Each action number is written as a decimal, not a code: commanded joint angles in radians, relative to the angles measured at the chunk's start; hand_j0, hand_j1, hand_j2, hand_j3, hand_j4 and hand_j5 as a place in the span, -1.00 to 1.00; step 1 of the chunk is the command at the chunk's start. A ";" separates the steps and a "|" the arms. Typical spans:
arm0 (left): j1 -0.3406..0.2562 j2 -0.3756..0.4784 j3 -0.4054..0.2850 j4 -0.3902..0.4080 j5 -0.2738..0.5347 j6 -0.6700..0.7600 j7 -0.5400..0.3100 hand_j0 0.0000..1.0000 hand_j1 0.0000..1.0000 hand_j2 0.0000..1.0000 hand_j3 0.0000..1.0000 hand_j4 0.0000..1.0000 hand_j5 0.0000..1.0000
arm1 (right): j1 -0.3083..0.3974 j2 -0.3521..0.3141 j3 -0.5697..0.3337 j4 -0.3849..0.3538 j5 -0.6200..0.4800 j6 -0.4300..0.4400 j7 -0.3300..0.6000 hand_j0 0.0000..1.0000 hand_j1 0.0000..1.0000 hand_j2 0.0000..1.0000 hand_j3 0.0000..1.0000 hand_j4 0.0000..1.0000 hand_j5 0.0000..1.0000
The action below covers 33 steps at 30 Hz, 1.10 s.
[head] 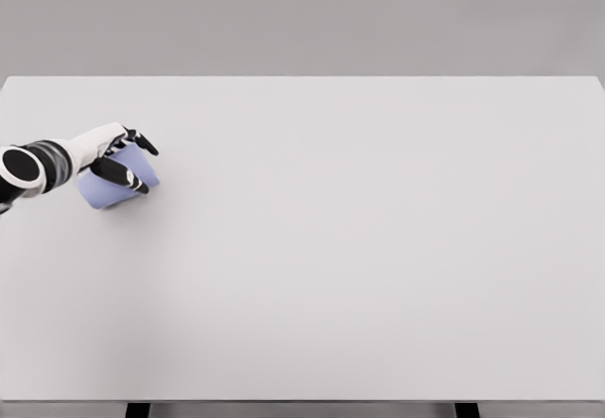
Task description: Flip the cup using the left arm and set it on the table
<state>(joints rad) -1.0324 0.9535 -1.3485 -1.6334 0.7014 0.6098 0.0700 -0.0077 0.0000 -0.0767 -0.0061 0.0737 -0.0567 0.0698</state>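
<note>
You are looking down on a wide pale grey table (pixel 359 276) with a plain grey wall behind it and nothing else on the surface. Near the table's left edge, about a third of the way in from its far edge, your left hand (pixel 112 158) is wrapped around the cup (pixel 113 187), with dark fingers (pixel 130 180) curled across its side and the thumb tip reaching over the top. The arm comes in low and level from the left, which suggests a side grasp chosen so the wrist can roll the cup over. The cup is a soft lavender-blue, short and smooth, lying tilted rather than upright; which end is the mouth you cannot tell from here. Whether it touches the table or hangs just above it is unclear. Your right arm is out of sight.
</note>
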 commanded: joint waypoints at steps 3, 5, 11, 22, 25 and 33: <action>0.002 0.027 0.029 0.000 -0.006 -0.008 -0.102 0.02 0.02 0.02 0.02 0.02 0.02 | 0.000 0.000 0.000 0.000 0.000 0.000 0.001 1.00 1.00 1.00 1.00 1.00 1.00; 0.000 0.047 0.031 0.000 -0.005 -0.041 -0.107 0.04 0.04 0.04 0.04 0.04 0.04 | 0.000 0.000 0.000 0.000 0.000 0.000 0.001 1.00 1.00 1.00 1.00 1.00 1.00; 0.009 0.139 0.048 0.001 0.052 -0.301 -0.153 0.08 0.08 0.08 0.08 0.08 0.08 | 0.000 0.000 0.000 0.000 0.000 0.000 0.001 1.00 1.00 1.00 1.00 1.00 1.00; 0.067 0.113 0.043 0.168 0.125 -0.801 -0.335 0.16 0.16 0.16 0.16 0.16 0.16 | 0.000 0.000 0.000 0.000 0.000 0.000 -0.001 1.00 1.00 1.00 1.00 1.00 1.00; 0.069 0.065 0.045 0.224 0.136 -0.847 -0.392 0.16 0.16 0.16 0.16 0.16 0.16 | 0.000 0.000 0.000 0.000 0.000 0.000 0.001 1.00 1.00 1.00 1.00 1.00 1.00; 0.077 -0.055 0.046 0.409 0.207 -1.029 -0.665 0.19 0.19 0.19 0.19 0.19 0.19 | 0.000 0.000 0.000 0.000 0.000 0.000 0.001 1.00 1.00 1.00 1.00 1.00 1.00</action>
<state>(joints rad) -0.9557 0.9250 -1.3055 -1.2688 0.8884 -0.3766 -0.5204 -0.0077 0.0000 -0.0767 -0.0061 0.0737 -0.0567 0.0701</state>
